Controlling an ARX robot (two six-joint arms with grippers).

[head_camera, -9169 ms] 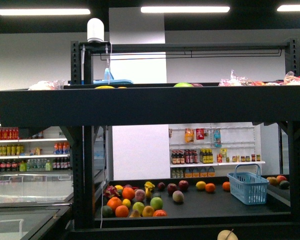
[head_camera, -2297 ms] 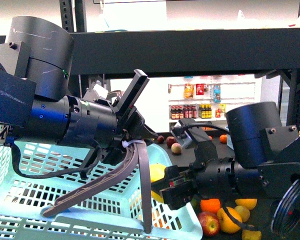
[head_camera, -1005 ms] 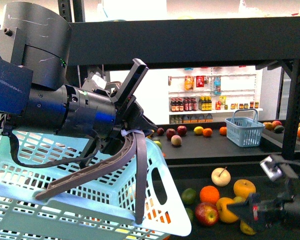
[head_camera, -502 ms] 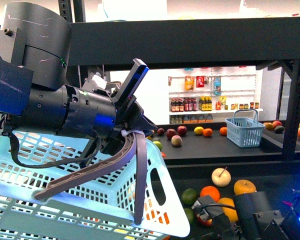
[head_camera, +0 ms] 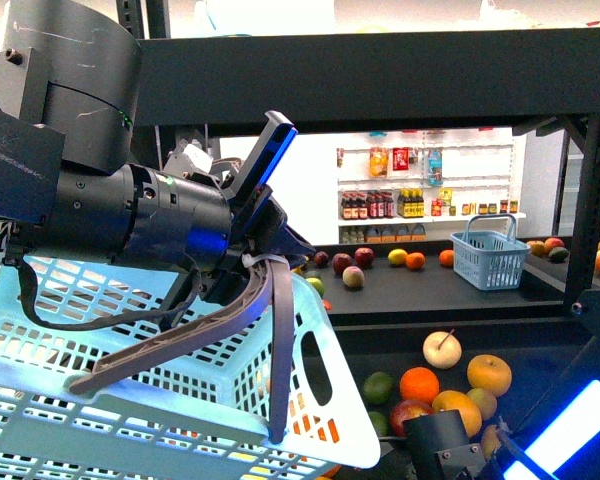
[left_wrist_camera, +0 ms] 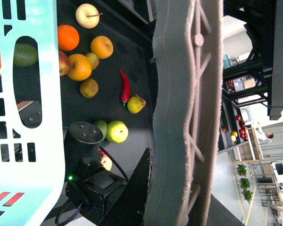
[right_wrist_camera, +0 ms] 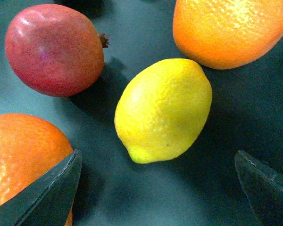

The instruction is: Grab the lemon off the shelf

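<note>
Over to the right wrist view, and there it is: the lemon point(right_wrist_camera: 162, 110), bright yellow and oval, lying on its side on the dark worktop point(right_wrist_camera: 212, 141) of the shelf point(head_camera: 380, 85). The right gripper point(right_wrist_camera: 158, 181) hangs directly over it, jaws spread wide, a dark fingertip point(right_wrist_camera: 49, 190) out to either side and clear of the fruit. Nothing is in its grasp.

The lemon has company. A red fruit point(right_wrist_camera: 54, 49) with a small stem stub lies near it, with bare worktop between them. An orange point(right_wrist_camera: 228, 28) sits just beside the lemon's blunt end; whether the two touch, I cannot tell. A second orange point(right_wrist_camera: 23, 160) lies partly behind one finger.

In the front view, the right arm point(head_camera: 440, 450) shows as dark joints and a brightly lit link low down in front of the fruit pile. Its gripper and the lemon are hidden from this camera. A pale fruit point(head_camera: 442, 350) with a stem and a green fruit point(head_camera: 378, 388) lie in the open on the same tier.

On the other side, the left gripper point(head_camera: 268, 258) is clenched on the grey handle point(head_camera: 277, 350) of a pale blue basket point(head_camera: 160, 400), which hangs tilted in front of the shelf. The left wrist view looks down past that handle and finds a red chilli point(left_wrist_camera: 125, 87) and a green apple point(left_wrist_camera: 117, 132) on the worktop. Further back, a small blue basket point(head_camera: 490, 262) stands upright on a farther tray.
</note>
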